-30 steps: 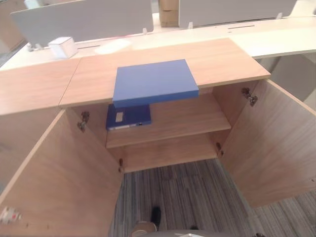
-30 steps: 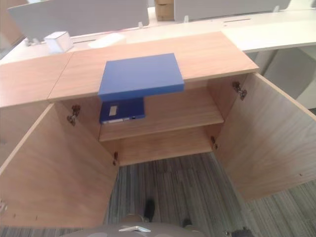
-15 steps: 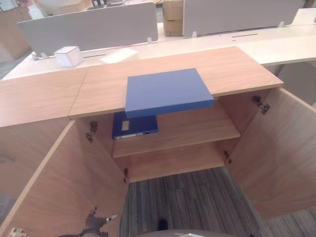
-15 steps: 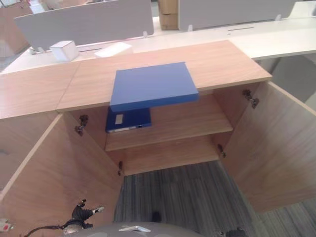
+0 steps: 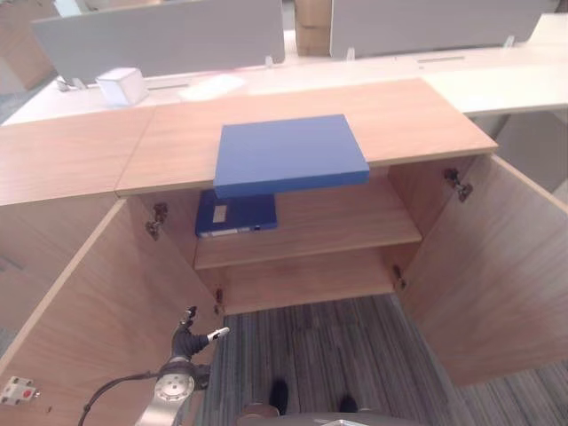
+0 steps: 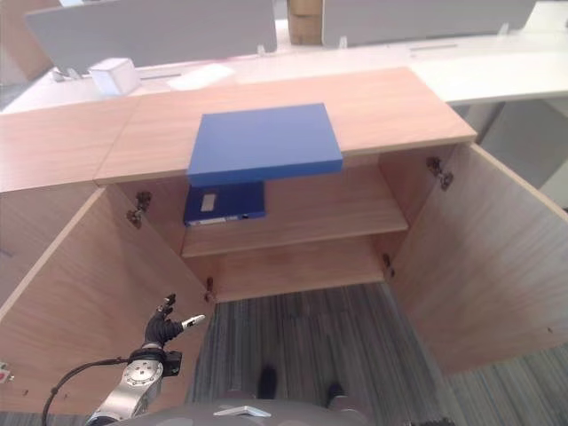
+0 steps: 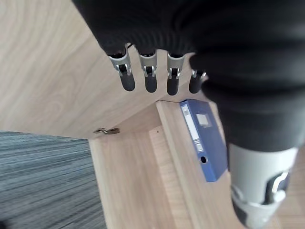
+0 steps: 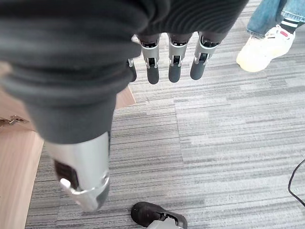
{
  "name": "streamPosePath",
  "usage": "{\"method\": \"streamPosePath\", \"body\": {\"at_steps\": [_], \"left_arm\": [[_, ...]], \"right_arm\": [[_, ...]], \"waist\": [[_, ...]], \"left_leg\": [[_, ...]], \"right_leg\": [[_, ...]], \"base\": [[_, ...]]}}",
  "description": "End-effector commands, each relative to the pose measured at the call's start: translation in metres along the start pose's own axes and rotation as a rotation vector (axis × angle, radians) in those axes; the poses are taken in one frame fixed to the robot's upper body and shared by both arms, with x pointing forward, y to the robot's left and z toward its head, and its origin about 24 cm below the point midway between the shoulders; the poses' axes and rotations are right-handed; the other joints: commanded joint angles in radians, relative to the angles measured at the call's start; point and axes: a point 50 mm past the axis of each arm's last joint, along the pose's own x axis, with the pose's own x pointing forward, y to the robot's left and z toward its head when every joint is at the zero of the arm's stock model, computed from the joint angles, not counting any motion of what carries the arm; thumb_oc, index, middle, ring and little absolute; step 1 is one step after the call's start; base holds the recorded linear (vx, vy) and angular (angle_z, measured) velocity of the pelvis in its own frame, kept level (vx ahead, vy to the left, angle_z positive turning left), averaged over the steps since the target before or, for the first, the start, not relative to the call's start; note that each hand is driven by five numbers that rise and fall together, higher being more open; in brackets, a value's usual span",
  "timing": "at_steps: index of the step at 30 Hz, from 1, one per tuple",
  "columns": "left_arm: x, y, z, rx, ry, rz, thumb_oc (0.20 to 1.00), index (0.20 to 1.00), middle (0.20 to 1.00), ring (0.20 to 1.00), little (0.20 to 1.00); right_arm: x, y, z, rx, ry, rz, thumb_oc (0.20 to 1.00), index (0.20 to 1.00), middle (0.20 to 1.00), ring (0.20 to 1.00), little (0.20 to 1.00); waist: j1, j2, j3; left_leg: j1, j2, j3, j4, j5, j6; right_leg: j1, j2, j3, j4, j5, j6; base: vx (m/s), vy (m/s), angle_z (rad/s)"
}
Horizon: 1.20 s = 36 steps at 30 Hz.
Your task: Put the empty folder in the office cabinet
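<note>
A flat blue folder (image 5: 291, 155) lies on the wooden cabinet top (image 5: 417, 111), its near edge overhanging the open front. Below it a second blue binder (image 5: 236, 215) with a white label lies on the upper shelf (image 5: 346, 222); the left wrist view shows that binder (image 7: 205, 138) past my fingers (image 7: 150, 78). My left hand (image 5: 191, 333) hangs low beside the open left door, fingers straight and holding nothing, well below the folder. My right hand (image 8: 174, 62) hangs over the striped carpet with straight fingers and nothing in it.
Both cabinet doors stand wide open, the left door (image 5: 98, 311) and the right door (image 5: 497, 266). A lower shelf (image 5: 311, 280) is bare. A white box (image 5: 122, 85) sits on the desk behind. A person's shoe (image 8: 264, 45) is on the carpet near my right hand.
My left hand has risen from the bottom edge of the view toward the cabinet opening. The camera has shifted a little; the folder and binder lie where they were.
</note>
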Motion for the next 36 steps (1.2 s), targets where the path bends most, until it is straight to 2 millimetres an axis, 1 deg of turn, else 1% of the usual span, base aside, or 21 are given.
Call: {"method": "streamPosePath", "body": {"at_steps": [1,2,3,4,6,8,11,14,15,19,20,23,24,25,28,29,30,33,34,35,36], "left_arm": [[0.001,0.021,0.036,0.059,-0.172,0.073,1.0,1.0,1.0,1.0,1.0],[-0.001,0.025,0.05,0.162,-0.242,0.091,1.0,1.0,1.0,1.0,1.0],[-0.002,0.027,0.055,0.224,-0.269,0.105,1.0,1.0,1.0,1.0,1.0],[-0.002,0.027,0.055,0.226,-0.269,0.105,1.0,1.0,1.0,1.0,1.0],[-0.005,0.034,0.066,0.364,-0.326,0.145,1.0,1.0,1.0,1.0,1.0],[-0.005,0.034,0.066,0.365,-0.326,0.146,1.0,1.0,1.0,1.0,1.0],[-0.013,0.054,0.093,0.665,-0.468,0.305,1.0,1.0,1.0,1.0,1.0],[-0.019,0.065,0.106,0.793,-0.533,0.391,1.0,1.0,1.0,1.0,1.0],[-0.023,0.071,0.116,0.861,-0.578,0.452,1.0,1.0,1.0,1.0,1.0],[-0.029,0.077,0.126,0.912,-0.619,0.509,1.0,1.0,1.0,1.0,1.0],[-0.032,0.079,0.135,0.945,-0.66,0.545,1.0,1.0,1.0,1.0,1.0],[-0.035,0.082,0.143,0.972,-0.692,0.574,1.0,1.0,1.0,1.0,1.0],[-0.036,0.082,0.151,1.004,-0.727,0.59,1.0,1.0,1.0,1.0,1.0],[-0.037,0.082,0.156,1.024,-0.748,0.595,1.0,1.0,1.0,1.0,1.0],[-0.034,0.081,0.167,1.079,-0.782,0.603,1.0,1.0,1.0,1.0,1.0],[-0.032,0.081,0.171,1.099,-0.794,0.608,1.0,1.0,1.0,1.0,1.0],[-0.031,0.08,0.174,1.119,-0.807,0.604,1.0,1.0,1.0,1.0,1.0],[-0.026,0.075,0.187,1.174,-0.854,0.594,1.0,1.0,1.0,1.0,1.0],[-0.024,0.072,0.193,1.198,-0.874,0.587,1.0,1.0,1.0,1.0,1.0],[-0.02,0.065,0.199,1.233,-0.905,0.557,1.0,1.0,1.0,1.0,1.0],[-0.02,0.065,0.199,1.233,-0.905,0.557,1.0,1.0,1.0,1.0,1.0]], "right_arm": [[0.0,0.0,0.012,-0.022,-0.018,-0.02,1.0,1.0,1.0,1.0,1.0],[0.0,0.001,0.012,-0.013,-0.019,-0.022,1.0,1.0,1.0,1.0,1.0],[0.0,0.003,0.013,-0.011,-0.023,-0.022,1.0,1.0,1.0,1.0,1.0],[0.0,0.003,0.013,-0.011,-0.023,-0.021,1.0,1.0,1.0,1.0,1.0],[0.0,0.006,0.015,-0.01,-0.033,-0.022,1.0,1.0,1.0,1.0,1.0],[0.0,0.006,0.014,-0.01,-0.033,-0.022,1.0,1.0,1.0,1.0,1.0],[-0.001,0.011,0.014,-0.011,-0.035,-0.027,1.0,1.0,1.0,1.0,1.0],[-0.001,0.012,0.009,-0.011,-0.019,-0.028,1.0,1.0,1.0,1.0,1.0],[-0.001,0.012,0.006,-0.017,-0.008,-0.03,1.0,1.0,1.0,1.0,1.0],[-0.001,0.013,0.001,-0.027,0.004,-0.031,1.0,1.0,1.0,1.0,1.0],[-0.001,0.012,-0.002,-0.035,0.013,-0.033,1.0,1.0,1.0,1.0,1.0],[-0.001,0.012,-0.005,-0.046,0.02,-0.032,1.0,1.0,1.0,1.0,1.0],[-0.001,0.012,-0.006,-0.051,0.022,-0.031,1.0,1.0,1.0,1.0,1.0],[-0.001,0.011,-0.006,-0.057,0.024,-0.031,1.0,1.0,1.0,1.0,1.0],[-0.001,0.011,-0.006,-0.065,0.018,-0.028,1.0,1.0,1.0,1.0,1.0],[-0.001,0.011,-0.005,-0.065,0.014,-0.028,1.0,1.0,1.0,1.0,1.0],[-0.001,0.011,-0.004,-0.067,0.013,-0.028,1.0,1.0,1.0,1.0,1.0],[-0.001,0.01,-0.003,-0.076,0.005,-0.026,1.0,1.0,1.0,1.0,1.0],[-0.001,0.009,-0.003,-0.072,0.004,-0.028,1.0,1.0,1.0,1.0,1.0],[-0.001,0.008,-0.002,-0.074,0.002,-0.028,1.0,1.0,1.0,1.0,1.0],[-0.001,0.008,-0.002,-0.074,0.002,-0.028,1.0,1.0,1.0,1.0,1.0]], "waist": [[0.004,-0.066,-0.02],[0.005,-0.071,-0.028],[0.005,-0.072,-0.029],[0.006,-0.073,-0.029],[0.006,-0.074,-0.034],[0.006,-0.075,-0.034],[0.005,-0.081,-0.043],[0.004,-0.084,-0.048],[0.003,-0.085,-0.048],[-0.001,-0.088,-0.051],[-0.004,-0.089,-0.053],[-0.007,-0.092,-0.059],[-0.01,-0.092,-0.059],[-0.013,-0.092,-0.063],[-0.021,-0.091,-0.067],[-0.022,-0.091,-0.067],[-0.026,-0.09,-0.071],[-0.037,-0.089,-0.076],[-0.038,-0.088,-0.075],[-0.048,-0.087,-0.079],[-0.048,-0.087,-0.079]], "left_leg": [[0.029,-0.064,0.009,0.0,-0.102,0.001],[0.039,-0.061,0.011,0.0,-0.108,-0.002],[0.044,-0.06,0.012,0.0,-0.111,-0.003],[0.045,-0.06,0.012,0.0,-0.111,-0.003],[0.05,-0.057,0.014,0.0,-0.117,-0.005],[0.05,-0.058,0.014,0.0,-0.117,-0.005],[0.058,-0.053,0.02,0.0,-0.128,-0.009],[0.061,-0.048,0.025,0.0,-0.134,-0.012],[0.062,-0.047,0.026,0.0,-0.135,-0.013],[0.063,-0.046,0.028,0.0,-0.137,-0.015],[0.058,-0.044,0.031,0.0,-0.128,-0.015],[0.064,-0.041,0.032,0.0,-0.141,-0.017],[0.06,-0.041,0.036,0.0,-0.131,-0.018],[0.065,-0.04,0.037,0.0,-0.141,-0.019],[0.07,-0.036,0.042,0.0,-0.146,-0.02],[0.065,-0.035,0.045,0.0,-0.135,-0.02],[0.07,-0.035,0.045,0.0,-0.146,-0.021],[0.075,-0.032,0.051,0.0,-0.149,-0.023],[0.071,-0.031,0.055,0.0,-0.14,-0.023],[0.075,-0.028,0.057,0.0,-0.15,-0.024],[0.075,-0.028,0.057,0.0,-0.15,-0.024]], "right_leg": [[0.123,-0.061,-0.007,-0.143,0.015,0.055],[0.137,-0.062,-0.009,-0.148,0.013,0.056],[0.142,-0.063,-0.007,-0.15,0.012,0.055],[0.143,-0.063,-0.007,-0.151,0.012,0.055],[0.148,-0.062,-0.004,-0.154,0.011,0.054],[0.149,-0.062,-0.004,-0.154,0.011,0.054],[0.152,-0.061,0.001,-0.157,0.008,0.055],[0.155,-0.063,0.005,-0.157,0.007,0.056],[0.157,-0.062,0.009,-0.157,0.006,0.056],[0.158,-0.062,0.012,-0.157,0.006,0.055],[0.153,-0.062,0.015,-0.157,0.015,0.053],[0.157,-0.06,0.017,-0.157,0.004,0.053],[0.153,-0.061,0.017,-0.157,0.013,0.053],[0.157,-0.059,0.019,-0.157,0.004,0.053],[0.159,-0.059,0.022,-0.157,0.001,0.053],[0.153,-0.059,0.024,-0.157,0.01,0.053],[0.158,-0.058,0.025,-0.157,0.002,0.053],[0.157,-0.055,0.03,-0.157,0.0,0.053],[0.152,-0.054,0.031,-0.157,0.009,0.053],[0.153,-0.052,0.036,-0.157,0.001,0.054],[0.153,-0.052,0.036,-0.157,0.001,0.054]], "base": [[0.1,-0.035,0.18],[0.09,-0.024,0.16],[0.06,-0.017,0.07],[0.04,-0.007,0.02],[0.03,-0.006,0.03],[0.0,0.0,0.0],[0.05,-0.003,-0.01],[0.05,0.001,-0.04],[0.03,-0.001,-0.05],[0.01,0.001,-0.02],[-0.01,0.002,-0.05],[0.03,-0.009,-0.06],[0.0,0.0,0.0],[0.02,-0.006,-0.03],[0.02,-0.003,-0.01],[0.0,0.0,0.0],[-0.02,0.01,-0.04],[0.0,0.0,0.0],[0.06,0.009,-0.01],[0.0,0.0,0.0],[0.02,0.008,-0.05]]}}
